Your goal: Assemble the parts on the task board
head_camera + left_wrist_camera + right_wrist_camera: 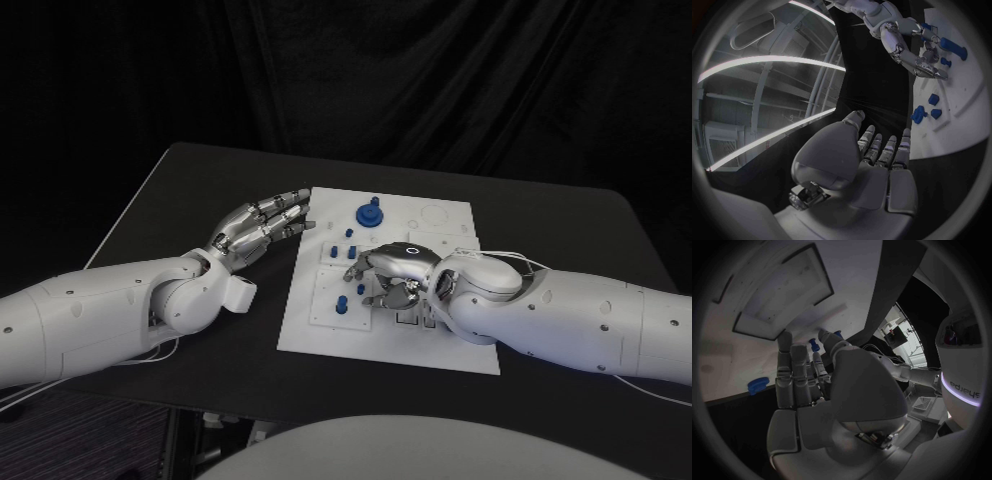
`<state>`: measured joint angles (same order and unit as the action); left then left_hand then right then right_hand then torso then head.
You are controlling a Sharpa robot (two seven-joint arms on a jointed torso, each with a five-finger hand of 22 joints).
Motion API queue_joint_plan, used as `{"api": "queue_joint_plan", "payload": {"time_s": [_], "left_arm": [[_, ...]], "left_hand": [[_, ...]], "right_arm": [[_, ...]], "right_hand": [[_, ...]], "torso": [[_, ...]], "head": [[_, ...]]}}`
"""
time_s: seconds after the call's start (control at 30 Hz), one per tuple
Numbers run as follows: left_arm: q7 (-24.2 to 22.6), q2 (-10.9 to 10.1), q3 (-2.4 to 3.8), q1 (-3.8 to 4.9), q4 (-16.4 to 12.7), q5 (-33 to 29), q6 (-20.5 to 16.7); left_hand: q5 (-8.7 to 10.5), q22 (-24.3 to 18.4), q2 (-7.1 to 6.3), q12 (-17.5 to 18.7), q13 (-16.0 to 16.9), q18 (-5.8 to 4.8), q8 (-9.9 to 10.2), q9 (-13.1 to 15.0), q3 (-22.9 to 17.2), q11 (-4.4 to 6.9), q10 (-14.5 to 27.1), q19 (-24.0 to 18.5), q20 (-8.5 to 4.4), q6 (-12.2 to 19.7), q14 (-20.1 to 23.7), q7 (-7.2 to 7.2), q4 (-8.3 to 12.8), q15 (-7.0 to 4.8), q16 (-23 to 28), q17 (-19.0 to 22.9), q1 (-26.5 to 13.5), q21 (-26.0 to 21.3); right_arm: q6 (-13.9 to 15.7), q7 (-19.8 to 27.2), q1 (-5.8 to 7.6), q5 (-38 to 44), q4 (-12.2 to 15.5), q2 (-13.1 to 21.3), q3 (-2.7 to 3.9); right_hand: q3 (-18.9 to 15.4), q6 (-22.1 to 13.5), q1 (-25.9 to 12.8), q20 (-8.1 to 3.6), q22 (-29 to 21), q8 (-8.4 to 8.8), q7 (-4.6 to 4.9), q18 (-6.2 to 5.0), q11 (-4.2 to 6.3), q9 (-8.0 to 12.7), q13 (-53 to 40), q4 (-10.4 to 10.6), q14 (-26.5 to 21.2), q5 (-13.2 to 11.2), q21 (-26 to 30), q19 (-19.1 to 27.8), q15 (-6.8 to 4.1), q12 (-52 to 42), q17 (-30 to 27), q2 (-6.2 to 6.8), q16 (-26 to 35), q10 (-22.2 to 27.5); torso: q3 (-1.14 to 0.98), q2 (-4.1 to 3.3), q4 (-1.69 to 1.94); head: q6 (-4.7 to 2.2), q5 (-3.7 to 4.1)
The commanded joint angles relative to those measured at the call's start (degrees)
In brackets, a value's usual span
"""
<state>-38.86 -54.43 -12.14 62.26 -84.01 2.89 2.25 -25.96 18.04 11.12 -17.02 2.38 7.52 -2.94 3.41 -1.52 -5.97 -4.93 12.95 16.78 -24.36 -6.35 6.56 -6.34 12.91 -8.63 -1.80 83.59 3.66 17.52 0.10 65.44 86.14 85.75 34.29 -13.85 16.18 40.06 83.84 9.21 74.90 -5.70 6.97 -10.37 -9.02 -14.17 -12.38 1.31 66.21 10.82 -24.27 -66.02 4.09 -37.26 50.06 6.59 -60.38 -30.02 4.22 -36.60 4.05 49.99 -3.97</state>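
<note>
Right hand [400, 277] curled over task board [440, 352]; left hand [264, 226] flat beside.

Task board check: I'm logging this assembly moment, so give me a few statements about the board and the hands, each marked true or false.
1. The task board lies on a black table. True.
2. The left hand rests in the middle of the board. False: it is at the board's left edge, fingers extended.
3. The right hand is over the board, among the small blue parts. True.
4. A tall blue part stands near the board's far edge. True.
5. The left hand holds a blue part. False: it holds nothing.
</note>
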Motion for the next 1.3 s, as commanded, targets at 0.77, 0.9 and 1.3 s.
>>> {"api": "queue_joint_plan", "payload": {"time_s": [0.77,0.9,1.3], "left_arm": [[-1.27,-0.78,0.05,-0.1,-1.17,-2.71,-1.17],[-1.29,-0.8,0.05,-0.1,-1.24,-3.0,-1.32],[-1.22,-0.52,0.05,-0.1,-1.16,-3.2,-1.06]], "left_hand": [[-1.36,-0.05,-0.14,-0.74,0.03,-1.03,-0.51,0.25,-1.45,-0.54,-0.03,1.06,0.0,-1.61,-0.24,0.78,0.36,0.61,-0.88,-0.16,-0.71,0.26],[-1.66,-0.09,-0.23,-0.8,0.03,-1.08,-0.55,0.27,-1.65,-0.6,-0.07,1.1,0.0,-1.71,-0.26,0.81,0.4,0.67,-0.96,-0.16,-0.77,0.27],[-1.93,-0.14,-0.3,-0.86,0.03,-1.13,-0.58,0.28,-1.83,-0.63,-0.1,1.14,-0.01,-1.81,-0.32,0.83,0.43,0.73,-1.08,-0.18,-0.83,0.28]], "right_arm": [[-3.62,-10.41,10.94,-15.2,16.7,25.24,-0.31],[-7.16,-14.29,9.98,-16.15,18.16,28.16,-0.36],[-10.75,-23.58,7.21,-14.39,19.07,29.46,-0.41]], "right_hand": [[-3.28,11.98,-6.78,-4.68,6.21,-12.02,-0.61,3.55,7.05,-3.28,-44.79,8.48,15.4,2.24,-25.23,-13.05,-5.79,-43.75,18.46,-2.77,-15.69,-38.23],[-4.92,9.29,-8.98,-5.01,5.93,-16.02,-0.8,3.44,7.18,-5.68,-48.43,11.45,15.18,1.94,-24.72,-12.8,-5.95,-45.39,18.5,-3.05,-15.62,-39.05],[-9.21,9.23,-18.03,-6.55,9.47,-28.05,-3.13,5.99,9.21,-12.64,-72.02,15.34,20.62,-0.4,-42.33,-18.09,-7.71,-51.81,30.06,-3.83,-23.59,-55.85]], "torso": [[0.13,0.05,-0.09],[0.24,0.09,-0.09],[0.02,-0.06,0.17]], "head": [[0.01,2.56],[0.01,2.92],[0.01,5.6]]}}
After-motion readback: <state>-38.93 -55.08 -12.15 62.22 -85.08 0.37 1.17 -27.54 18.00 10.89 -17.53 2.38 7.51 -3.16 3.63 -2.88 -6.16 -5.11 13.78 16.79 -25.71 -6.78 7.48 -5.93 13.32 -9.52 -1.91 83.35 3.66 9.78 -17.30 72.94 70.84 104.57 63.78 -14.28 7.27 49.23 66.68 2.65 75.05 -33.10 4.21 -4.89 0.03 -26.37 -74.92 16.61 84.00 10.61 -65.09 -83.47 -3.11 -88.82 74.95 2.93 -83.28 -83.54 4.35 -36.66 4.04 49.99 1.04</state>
